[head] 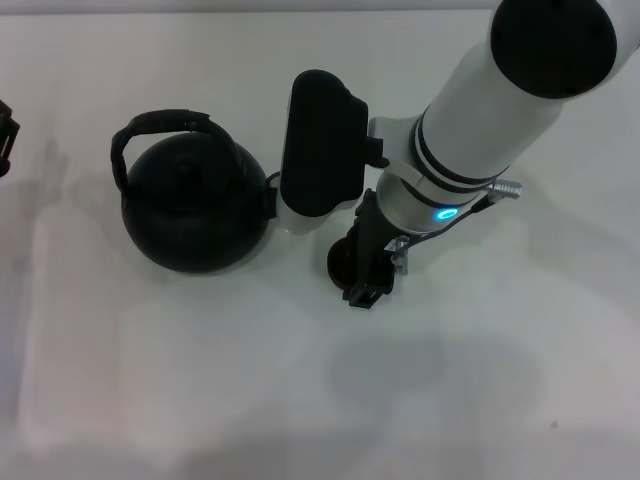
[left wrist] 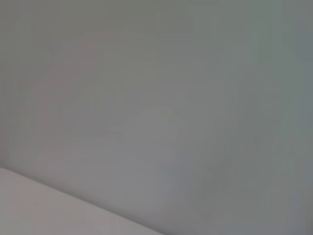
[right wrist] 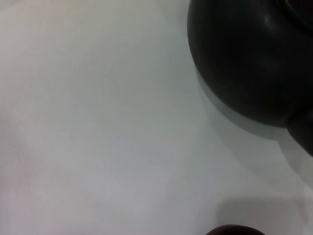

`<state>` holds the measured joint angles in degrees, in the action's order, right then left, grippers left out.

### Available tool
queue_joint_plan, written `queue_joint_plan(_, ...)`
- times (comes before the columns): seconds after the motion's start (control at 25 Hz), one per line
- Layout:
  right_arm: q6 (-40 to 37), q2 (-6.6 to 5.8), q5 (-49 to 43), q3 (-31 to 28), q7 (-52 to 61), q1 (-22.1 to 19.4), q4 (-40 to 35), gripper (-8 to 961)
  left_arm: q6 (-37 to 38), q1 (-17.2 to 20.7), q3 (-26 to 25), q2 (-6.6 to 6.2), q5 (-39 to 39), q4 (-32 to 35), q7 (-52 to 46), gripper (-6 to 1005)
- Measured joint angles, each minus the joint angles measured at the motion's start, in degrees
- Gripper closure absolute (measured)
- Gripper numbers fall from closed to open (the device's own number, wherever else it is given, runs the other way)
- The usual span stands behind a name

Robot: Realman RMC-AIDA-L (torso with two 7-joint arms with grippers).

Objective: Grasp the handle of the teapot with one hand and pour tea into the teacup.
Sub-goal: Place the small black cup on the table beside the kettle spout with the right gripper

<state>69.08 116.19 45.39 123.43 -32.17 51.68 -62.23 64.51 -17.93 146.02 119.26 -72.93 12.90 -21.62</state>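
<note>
- Reaching step, by my judgement: the right claw (head: 366,285) hangs over the teacup (head: 341,263); its opening cannot be told.
- The teapot (head: 193,212) sits on the worktop (head: 480,380), at nine o'clock of the teacup, its handle (head: 160,124) free.
- Next: stay at the teacup and close on it.
- The left claw (head: 5,135) is parked at the edge.

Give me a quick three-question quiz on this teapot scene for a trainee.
1. True or false: the right pincer grips the teapot's handle.
2. Pick one: the teacup sits A) on the teapot's lid, B) on the table to the teapot's right, at the right pincer, C) inside the teapot.
3. Fill in: the left pincer shows at the head view's ___ edge.
Key: 1 false; 2 B; 3 left.
</note>
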Motion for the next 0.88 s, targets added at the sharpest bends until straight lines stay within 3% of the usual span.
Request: queue_joint_plan(0.88,-0.1,0.0,-0.3,0.9,-0.6,-0.2,-0.6,127,0.0,0.0,-0.2,-0.08,0.0,-0.2,-3.0,169)
